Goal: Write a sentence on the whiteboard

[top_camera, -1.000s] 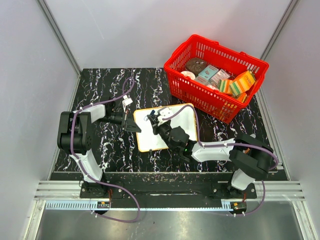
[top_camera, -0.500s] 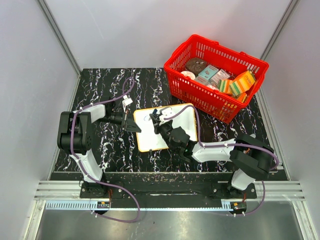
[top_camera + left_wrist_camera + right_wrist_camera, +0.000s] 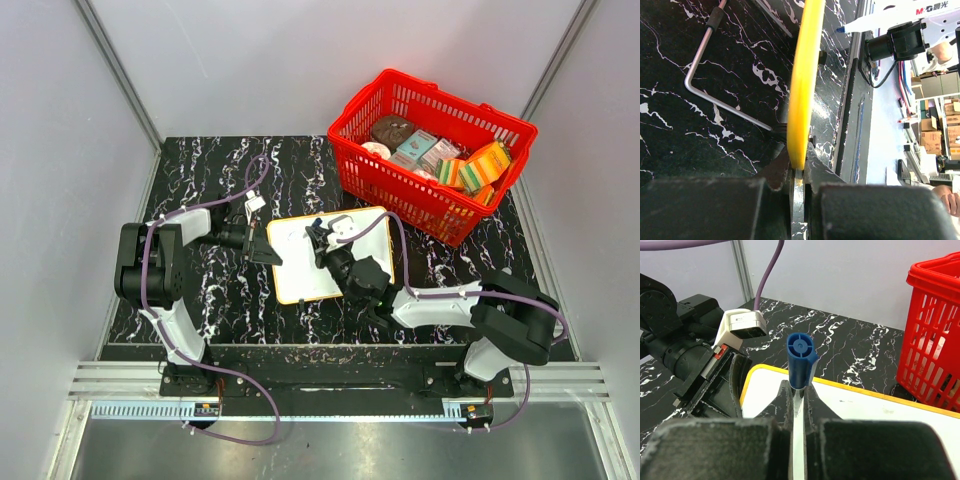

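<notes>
The whiteboard [image 3: 297, 272], white with a yellow rim, stands at a slant on the black marble table. My left gripper [image 3: 268, 250] is shut on its left edge. In the left wrist view the rim [image 3: 803, 85] runs edge-on into the shut jaws of the left gripper [image 3: 799, 167]. My right gripper [image 3: 318, 238] hovers over the board's far left part, shut on a white marker with a blue end cap [image 3: 800, 356]. The marker's blue tip [image 3: 840, 30] points down at the board. The sentence is out of view; the board [image 3: 880, 410] shows only a faint blue pen stroke left of the marker.
A red basket [image 3: 400, 200] full of packaged goods stands at the back right, close to the whiteboard's far right corner. A bent metal rod [image 3: 715, 98] lies on the table under the board's left side. The left arm's camera housing [image 3: 742, 324] sits close to the marker.
The right gripper has moved the marker a little to the right along the board's far edge. The left gripper and the whiteboard have stayed in place.
</notes>
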Controlling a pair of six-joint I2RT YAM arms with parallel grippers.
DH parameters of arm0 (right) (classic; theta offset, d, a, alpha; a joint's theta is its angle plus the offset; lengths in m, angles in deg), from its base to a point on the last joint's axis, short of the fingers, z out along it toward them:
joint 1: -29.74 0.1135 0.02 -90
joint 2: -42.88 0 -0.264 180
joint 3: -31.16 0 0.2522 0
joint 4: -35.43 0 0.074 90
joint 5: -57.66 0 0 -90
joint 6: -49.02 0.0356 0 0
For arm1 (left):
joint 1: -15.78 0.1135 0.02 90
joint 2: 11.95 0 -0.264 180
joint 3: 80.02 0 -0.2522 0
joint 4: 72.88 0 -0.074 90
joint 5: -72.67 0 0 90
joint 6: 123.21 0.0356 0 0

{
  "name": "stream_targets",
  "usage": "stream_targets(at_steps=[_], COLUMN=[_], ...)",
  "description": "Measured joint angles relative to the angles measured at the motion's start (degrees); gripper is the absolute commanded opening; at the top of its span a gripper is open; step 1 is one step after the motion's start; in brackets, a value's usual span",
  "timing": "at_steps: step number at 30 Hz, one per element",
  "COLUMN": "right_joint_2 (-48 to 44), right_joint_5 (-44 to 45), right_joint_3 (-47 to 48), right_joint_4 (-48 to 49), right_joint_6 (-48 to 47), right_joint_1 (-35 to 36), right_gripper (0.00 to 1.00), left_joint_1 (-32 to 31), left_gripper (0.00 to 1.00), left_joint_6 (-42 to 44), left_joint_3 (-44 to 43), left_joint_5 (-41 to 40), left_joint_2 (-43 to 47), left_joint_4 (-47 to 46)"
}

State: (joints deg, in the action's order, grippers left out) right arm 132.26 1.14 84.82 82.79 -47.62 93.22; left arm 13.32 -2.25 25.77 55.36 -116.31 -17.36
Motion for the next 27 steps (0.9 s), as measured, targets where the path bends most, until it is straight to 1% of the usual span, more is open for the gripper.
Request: stream_targets(at_steps=[11,27], right_joint_2=[1.3,3.5], right_joint_5=[0.6,1.9], right_joint_3=[1.3,2.8], right_joint_4=[0.7,0.7], right_joint_6=[-2.1,-1.9], right_joint_1=[0.0,0.0], right_gripper=[0.00,0.00], left_joint_1=[0.0,0.0], left_gripper=[0.00,0.00], left_joint_6=[0.1,0.3], left_joint_3=[-0.3,-0.3], left_joint_5=[0.0,-0.1], left_joint_2=[-0.1,-0.1], left_joint_4=[0.4,0.5])
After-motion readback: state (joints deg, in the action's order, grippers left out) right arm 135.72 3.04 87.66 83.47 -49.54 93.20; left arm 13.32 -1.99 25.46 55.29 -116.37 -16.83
